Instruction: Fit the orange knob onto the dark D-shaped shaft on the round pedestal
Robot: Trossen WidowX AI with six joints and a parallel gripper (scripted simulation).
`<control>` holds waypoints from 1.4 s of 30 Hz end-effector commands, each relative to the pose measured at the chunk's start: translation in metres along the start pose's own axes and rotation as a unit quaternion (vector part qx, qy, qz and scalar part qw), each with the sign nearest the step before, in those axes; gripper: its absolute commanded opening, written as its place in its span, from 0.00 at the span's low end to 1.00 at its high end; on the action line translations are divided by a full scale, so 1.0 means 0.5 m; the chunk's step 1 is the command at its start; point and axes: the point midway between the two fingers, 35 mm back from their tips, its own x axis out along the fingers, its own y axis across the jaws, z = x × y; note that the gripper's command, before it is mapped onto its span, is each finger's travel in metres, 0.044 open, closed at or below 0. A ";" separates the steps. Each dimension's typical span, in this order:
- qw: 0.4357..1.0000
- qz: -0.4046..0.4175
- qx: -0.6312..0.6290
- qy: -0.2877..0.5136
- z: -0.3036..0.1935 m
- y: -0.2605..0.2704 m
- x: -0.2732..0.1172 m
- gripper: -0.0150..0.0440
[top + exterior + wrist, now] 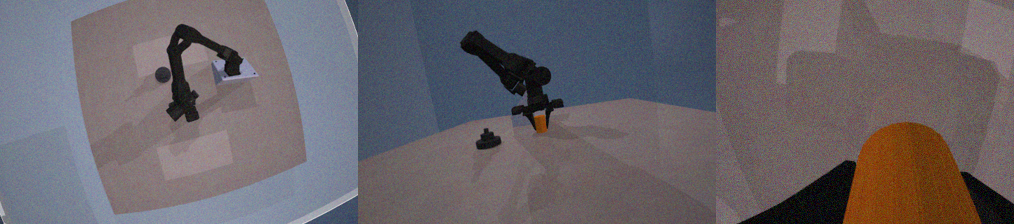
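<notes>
The orange knob (540, 124) (908, 185) stands upright at table level, a cylinder between the two fingers. My gripper (541, 128) (906, 177) points down and is shut on the knob, one finger on each side. In the top view the arm hides the knob. The dark round pedestal (163, 74) (488, 142) stands apart from the gripper, left of it in the top and exterior views. Its stepped top carries the narrow dark shaft (486, 131). The shaft's flat side cannot be made out, and the knob's hole is hidden in the wrist view.
The arm's pale mounting block (249, 73) is at the upper right in the top view. The arm bends over from it, and its forearm passes close beside the pedestal in that view. Shadows and paler patches lie across the brown table top (266, 140).
</notes>
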 end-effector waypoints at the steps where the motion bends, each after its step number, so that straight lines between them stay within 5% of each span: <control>1: 1.000 0.011 -0.007 -0.011 0.012 0.010 -0.034 0.25; 21: 1.000 -0.003 0.008 -0.001 0.010 0.011 -0.271 0.25; 42: 1.000 0.009 0.018 -0.001 0.060 -0.057 -0.257 0.25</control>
